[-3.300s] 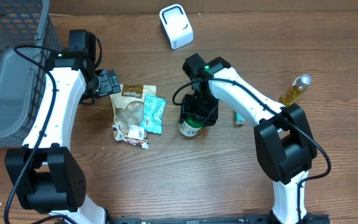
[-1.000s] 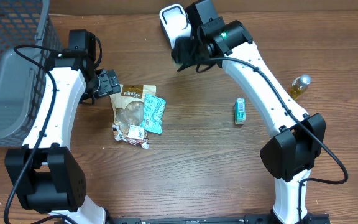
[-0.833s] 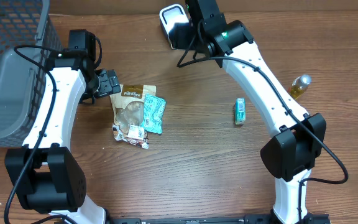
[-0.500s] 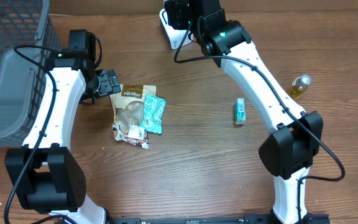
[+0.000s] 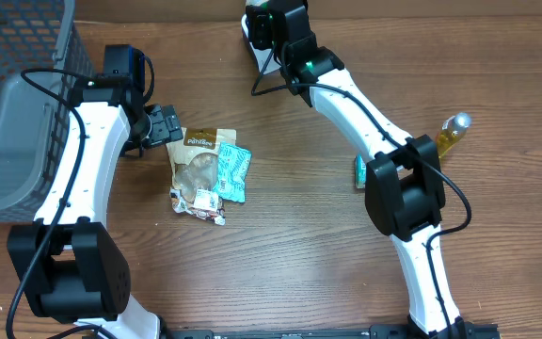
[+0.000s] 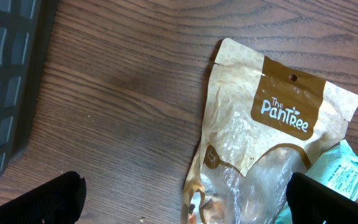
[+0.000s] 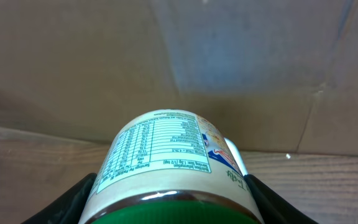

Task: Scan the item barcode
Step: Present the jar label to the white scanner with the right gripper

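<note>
The right gripper (image 5: 278,26) grips a green-lidded jar (image 7: 166,155) at the table's far edge, directly above the white scanner (image 5: 260,55). The jar's long axis runs straight out from the wrist, lid toward the camera, with the nutrition panel on top and no barcode in sight. The next move likely calls for rolling the jar about that axis. The left gripper (image 5: 165,125), well apart, hangs wide open and empty beside a pouch (image 6: 266,143).
</note>
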Controlling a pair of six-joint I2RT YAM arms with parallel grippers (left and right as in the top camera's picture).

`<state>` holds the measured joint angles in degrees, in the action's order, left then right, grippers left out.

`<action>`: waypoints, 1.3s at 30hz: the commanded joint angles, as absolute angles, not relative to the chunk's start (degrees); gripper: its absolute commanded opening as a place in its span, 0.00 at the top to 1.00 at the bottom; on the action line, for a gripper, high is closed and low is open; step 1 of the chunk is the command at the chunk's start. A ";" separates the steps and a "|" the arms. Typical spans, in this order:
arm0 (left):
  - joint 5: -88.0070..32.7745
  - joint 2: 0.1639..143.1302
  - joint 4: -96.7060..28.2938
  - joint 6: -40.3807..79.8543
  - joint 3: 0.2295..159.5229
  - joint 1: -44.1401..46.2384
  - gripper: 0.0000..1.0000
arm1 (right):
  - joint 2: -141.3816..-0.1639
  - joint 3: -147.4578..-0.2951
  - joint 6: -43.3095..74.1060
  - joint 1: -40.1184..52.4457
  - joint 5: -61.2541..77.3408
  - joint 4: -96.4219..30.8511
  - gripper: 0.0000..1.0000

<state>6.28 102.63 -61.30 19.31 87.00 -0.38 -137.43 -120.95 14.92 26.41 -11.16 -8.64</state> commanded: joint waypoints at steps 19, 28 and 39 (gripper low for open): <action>6.57 101.56 -61.25 19.27 87.85 -0.36 0.00 | -145.23 -121.82 14.52 25.04 -11.05 8.88 0.96; 6.57 101.56 -61.25 19.27 87.85 -0.36 0.00 | -146.19 -121.82 14.52 25.04 -11.07 10.02 0.96; 6.55 101.56 -61.25 19.27 87.85 -0.36 0.00 | -142.08 -121.84 14.46 23.59 -11.05 12.97 0.96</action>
<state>6.28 102.63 -61.32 19.31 87.02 -0.38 -147.39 -120.95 14.87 24.71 -10.76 12.71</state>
